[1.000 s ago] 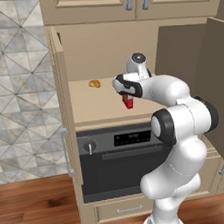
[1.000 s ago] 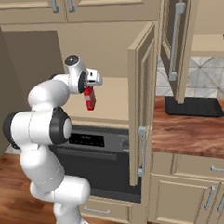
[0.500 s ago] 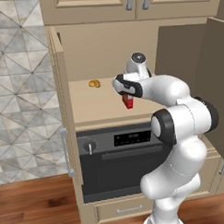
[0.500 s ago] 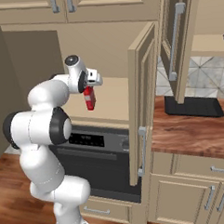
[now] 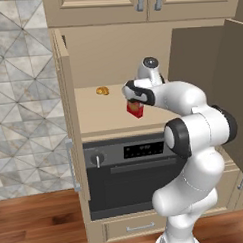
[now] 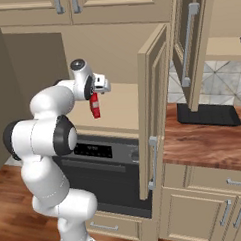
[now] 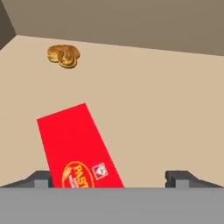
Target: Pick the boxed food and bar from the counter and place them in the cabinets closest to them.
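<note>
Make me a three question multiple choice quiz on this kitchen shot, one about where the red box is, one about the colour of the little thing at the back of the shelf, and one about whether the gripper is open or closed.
1. Where is the boxed food?
A. over the cabinet shelf above the oven
B. on the wood floor
C. inside the oven

2. What colour is the small pastry-like item at the back of the shelf?
A. blue
B. golden brown
C. white

3. How is the gripper set?
A. clamped shut on the box
B. shut on nothing
C. open, fingers spread wide

Answers:
1 A, the base views show the box below the hand, above the tan shelf over the oven.
2 B, the hand view shows it golden brown.
3 C, in the hand view the fingertips stand far apart, the right one clear of the box.
</note>
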Robot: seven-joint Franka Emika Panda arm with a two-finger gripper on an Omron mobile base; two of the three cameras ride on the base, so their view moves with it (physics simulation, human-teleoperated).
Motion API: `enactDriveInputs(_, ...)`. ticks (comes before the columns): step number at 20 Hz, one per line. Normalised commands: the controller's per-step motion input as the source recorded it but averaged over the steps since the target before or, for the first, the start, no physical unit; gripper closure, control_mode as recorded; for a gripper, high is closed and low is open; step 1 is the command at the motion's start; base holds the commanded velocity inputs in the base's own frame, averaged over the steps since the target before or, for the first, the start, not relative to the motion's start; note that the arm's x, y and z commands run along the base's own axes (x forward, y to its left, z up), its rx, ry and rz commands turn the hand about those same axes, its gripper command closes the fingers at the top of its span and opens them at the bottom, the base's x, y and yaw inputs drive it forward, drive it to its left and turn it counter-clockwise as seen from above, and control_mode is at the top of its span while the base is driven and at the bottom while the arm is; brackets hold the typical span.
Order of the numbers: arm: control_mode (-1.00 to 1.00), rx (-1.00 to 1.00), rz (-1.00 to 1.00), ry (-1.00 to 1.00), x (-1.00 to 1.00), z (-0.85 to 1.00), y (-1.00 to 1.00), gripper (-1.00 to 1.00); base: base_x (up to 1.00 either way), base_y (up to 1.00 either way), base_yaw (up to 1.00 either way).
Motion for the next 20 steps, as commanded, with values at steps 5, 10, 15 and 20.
enactDriveInputs(5,-1.00,0.00,0.00,0.00,-0.09,0.04,-0.10,-1.00,0.00,0.00,0.00)
enactDriveInputs(10,-1.00,0.00,0.00,0.00,-0.04,0.07,-0.02,-1.00,0.00,0.00,0.00)
enactDriveInputs(15,-1.00,0.00,0.00,0.00,-0.50,0.15,-0.04,-1.00,0.00,0.00,0.00)
enactDriveInputs(20,-1.00,-0.01,0.03,-0.02,-1.00,0.02,-0.04,-1.00,0.00,0.00,0.00)
